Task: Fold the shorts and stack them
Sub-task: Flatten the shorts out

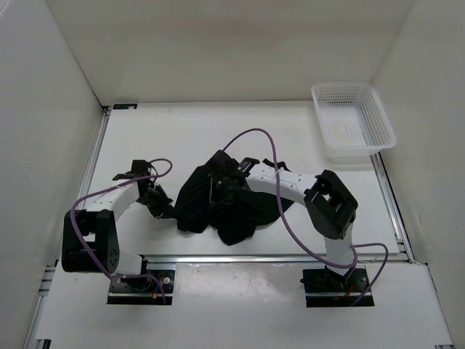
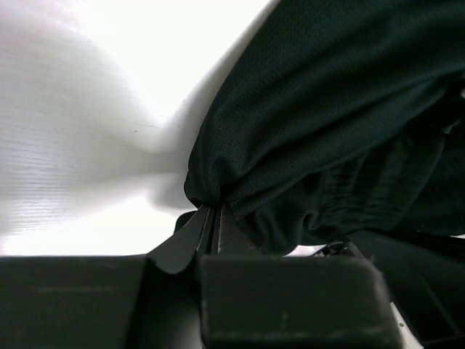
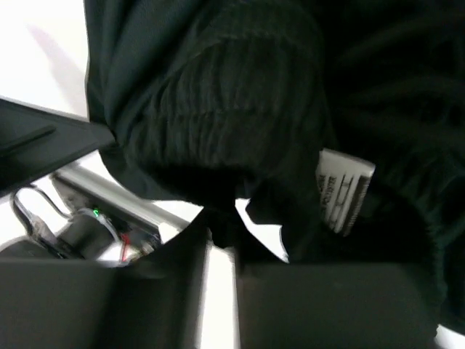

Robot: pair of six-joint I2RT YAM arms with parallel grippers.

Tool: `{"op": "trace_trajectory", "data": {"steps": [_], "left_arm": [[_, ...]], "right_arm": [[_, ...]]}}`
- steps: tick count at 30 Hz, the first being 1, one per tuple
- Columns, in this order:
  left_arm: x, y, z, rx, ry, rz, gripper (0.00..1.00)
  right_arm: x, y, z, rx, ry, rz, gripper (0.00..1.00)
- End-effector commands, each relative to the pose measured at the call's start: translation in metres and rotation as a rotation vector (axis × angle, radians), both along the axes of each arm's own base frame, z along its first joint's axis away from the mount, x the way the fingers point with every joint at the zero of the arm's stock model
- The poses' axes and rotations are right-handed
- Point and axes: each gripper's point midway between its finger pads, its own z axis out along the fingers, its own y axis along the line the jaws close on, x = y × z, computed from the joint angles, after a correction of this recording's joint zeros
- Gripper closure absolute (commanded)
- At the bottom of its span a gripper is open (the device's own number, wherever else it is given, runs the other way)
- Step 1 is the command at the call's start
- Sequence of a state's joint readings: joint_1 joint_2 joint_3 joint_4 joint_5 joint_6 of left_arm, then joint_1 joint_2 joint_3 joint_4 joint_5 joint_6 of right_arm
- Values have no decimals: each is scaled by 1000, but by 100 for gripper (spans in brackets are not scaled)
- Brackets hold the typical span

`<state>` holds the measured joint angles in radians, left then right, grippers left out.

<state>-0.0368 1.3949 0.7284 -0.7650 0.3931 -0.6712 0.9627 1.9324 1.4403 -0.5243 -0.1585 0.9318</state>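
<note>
The left gripper (image 2: 211,227) pinched a bunched edge of the shorts (image 2: 327,109) between its jaws; the right gripper (image 3: 222,236) clamped more fabric likewise.

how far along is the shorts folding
Early. Done: nothing folded; the shorts are a bunched heap mid-table. In hand: the left gripper and right gripper each pinch the fabric, seemingly to spread it. To do: flattening, folding, stacking; the white basket holds nothing.
</note>
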Motion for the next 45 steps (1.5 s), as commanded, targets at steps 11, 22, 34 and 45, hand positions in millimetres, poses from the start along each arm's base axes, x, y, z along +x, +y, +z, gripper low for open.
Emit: {"op": "trace_trajectory", "data": {"steps": [11, 22, 34, 45], "left_arm": [[135, 12, 202, 104, -451, -5, 90], [130, -48, 339, -62, -776, -109, 64], [91, -36, 152, 117, -382, -96, 54], [137, -72, 73, 178, -210, -234, 13]], "right_arm": [[159, -38, 196, 175, -531, -135, 100], [108, -129, 359, 356, -944, -129, 100], [-9, -275, 61, -188, -447, -386, 22], [-14, -252, 29, 62, -16, -594, 42]]}}
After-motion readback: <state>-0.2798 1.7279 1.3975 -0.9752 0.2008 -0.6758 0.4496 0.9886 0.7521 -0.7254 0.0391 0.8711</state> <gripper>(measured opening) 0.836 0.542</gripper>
